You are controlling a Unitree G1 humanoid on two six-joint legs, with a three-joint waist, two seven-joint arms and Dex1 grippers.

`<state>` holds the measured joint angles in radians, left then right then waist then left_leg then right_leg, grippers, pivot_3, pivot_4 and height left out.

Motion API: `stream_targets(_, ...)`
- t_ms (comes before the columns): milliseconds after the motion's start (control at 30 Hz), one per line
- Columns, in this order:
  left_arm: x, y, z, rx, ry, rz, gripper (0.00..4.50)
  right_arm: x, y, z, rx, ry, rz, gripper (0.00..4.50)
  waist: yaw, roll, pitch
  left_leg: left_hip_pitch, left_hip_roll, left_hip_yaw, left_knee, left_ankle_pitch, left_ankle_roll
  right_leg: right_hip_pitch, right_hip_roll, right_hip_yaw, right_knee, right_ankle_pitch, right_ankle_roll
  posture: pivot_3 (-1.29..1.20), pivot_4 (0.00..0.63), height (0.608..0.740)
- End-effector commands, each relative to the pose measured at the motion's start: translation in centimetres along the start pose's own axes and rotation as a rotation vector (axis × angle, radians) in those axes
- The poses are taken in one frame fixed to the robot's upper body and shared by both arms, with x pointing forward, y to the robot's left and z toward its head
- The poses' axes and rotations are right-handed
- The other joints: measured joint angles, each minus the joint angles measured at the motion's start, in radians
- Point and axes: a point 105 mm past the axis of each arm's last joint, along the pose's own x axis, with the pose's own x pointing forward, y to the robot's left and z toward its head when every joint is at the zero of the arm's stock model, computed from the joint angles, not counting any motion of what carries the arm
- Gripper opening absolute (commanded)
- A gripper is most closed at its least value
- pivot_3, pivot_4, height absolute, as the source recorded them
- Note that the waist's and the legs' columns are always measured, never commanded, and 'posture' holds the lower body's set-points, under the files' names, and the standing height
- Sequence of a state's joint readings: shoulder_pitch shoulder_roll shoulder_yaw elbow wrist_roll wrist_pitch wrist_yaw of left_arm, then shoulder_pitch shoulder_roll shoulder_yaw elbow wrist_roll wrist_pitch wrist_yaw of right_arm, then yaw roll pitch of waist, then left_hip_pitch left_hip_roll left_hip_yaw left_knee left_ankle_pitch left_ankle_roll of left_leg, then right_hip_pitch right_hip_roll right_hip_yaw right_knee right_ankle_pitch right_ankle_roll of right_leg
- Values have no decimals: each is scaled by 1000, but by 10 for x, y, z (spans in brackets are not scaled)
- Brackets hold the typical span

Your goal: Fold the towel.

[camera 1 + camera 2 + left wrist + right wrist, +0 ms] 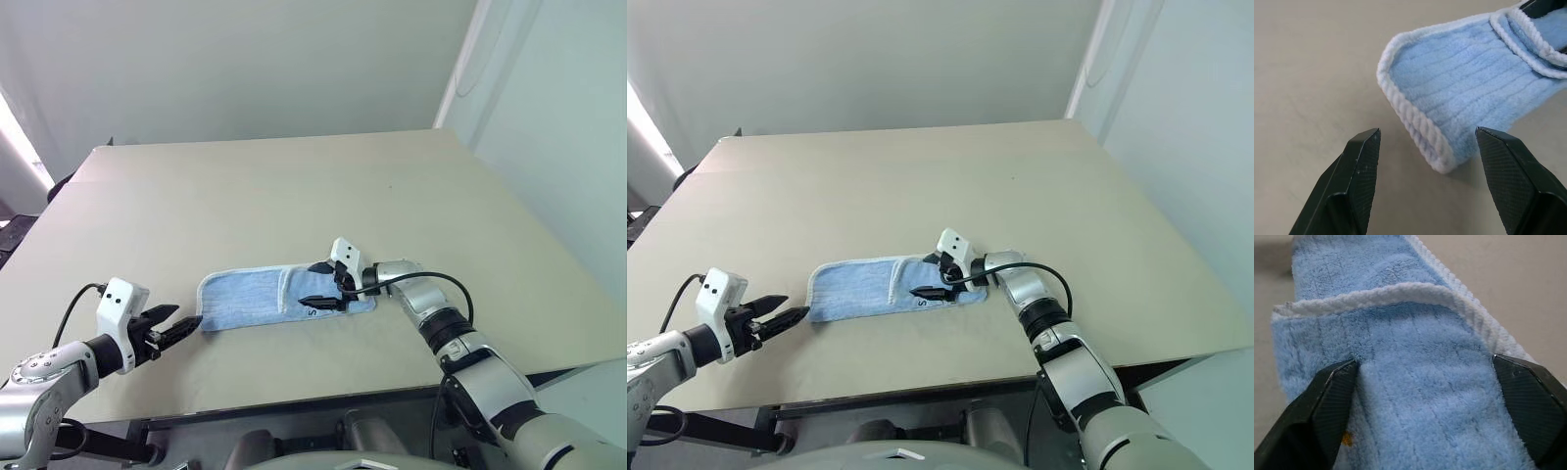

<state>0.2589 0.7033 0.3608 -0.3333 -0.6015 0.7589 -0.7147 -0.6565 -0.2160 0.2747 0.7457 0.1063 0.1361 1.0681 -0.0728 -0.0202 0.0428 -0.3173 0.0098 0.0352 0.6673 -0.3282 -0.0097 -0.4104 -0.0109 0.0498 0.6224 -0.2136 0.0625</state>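
The light-blue towel (250,299) lies on the table as a long folded strip with a whitish edge. A shorter flap is folded over its right end. A small dark mark (312,313) shows near the front right corner. My right gripper (312,284) is at that right end, open. Its two black fingers (1327,401) straddle the folded flap (1420,382), low over the cloth. My left gripper (181,323) is open just off the towel's left end (1420,132). Nothing is between its fingers (1359,171), and they stand apart from the cloth.
The beige table (294,186) stretches far back and to both sides. Its front edge (294,406) runs just below the towel. A pale wall panel (549,117) stands at the right. Dark objects (15,235) sit off the table's left side.
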Motion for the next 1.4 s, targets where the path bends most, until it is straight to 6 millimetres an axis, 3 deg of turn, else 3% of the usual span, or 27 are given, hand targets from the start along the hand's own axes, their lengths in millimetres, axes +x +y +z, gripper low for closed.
stream_targets(33,8,-5,0,-7,8,-20,3272,-8,-5,20,30,-82,-14,4487,2,1,1,0,0,0,0,0,0,0,0,0,0,0,0,0,0,740)
stream_targets(100,12,-7,2,-51,-13,-44,3272,-13,-5,39,47,-159,-11,4487,3,2,1,-1,0,0,0,0,0,-1,0,0,0,0,0,0,0,740)
stream_targets(200,19,-3,1,-95,-4,-39,3758,-18,-6,55,50,-213,-30,4500,2,2,2,-5,0,0,0,0,0,-5,0,0,1,0,0,0,0,740)
stream_targets(267,23,0,0,-124,11,-34,4430,-19,-6,60,47,-225,-44,4500,1,2,1,-5,0,0,-1,0,0,-6,0,0,3,1,-1,0,0,740)
stream_targets(533,30,0,7,-332,23,-88,4470,-22,-1,69,50,-247,-48,4500,3,2,2,-7,-1,0,-2,0,0,-10,0,0,5,0,0,0,0,740)
stream_targets(667,39,-6,1,-392,77,-116,4470,-23,-3,72,43,-255,-71,4500,3,2,1,-7,-1,0,-2,0,0,-10,0,0,5,-1,1,0,0,740)
stream_targets(1000,68,-39,-4,-353,146,-188,4470,-23,-15,71,49,-238,-144,4500,19,4,1,-3,-4,-1,-1,0,0,-3,-3,0,2,-2,2,0,0,740)
stream_targets(1167,67,-35,0,-340,140,-174,3239,-22,-17,70,52,-231,-157,4500,22,5,1,-5,-5,-1,-1,0,0,-2,-4,0,-3,-2,2,0,0,740)
stream_targets(1400,63,-29,8,-335,111,-173,695,-22,-19,68,47,-227,-170,4500,21,4,1,-8,-5,-1,-4,-1,0,-5,-5,0,-5,-2,1,0,0,740)
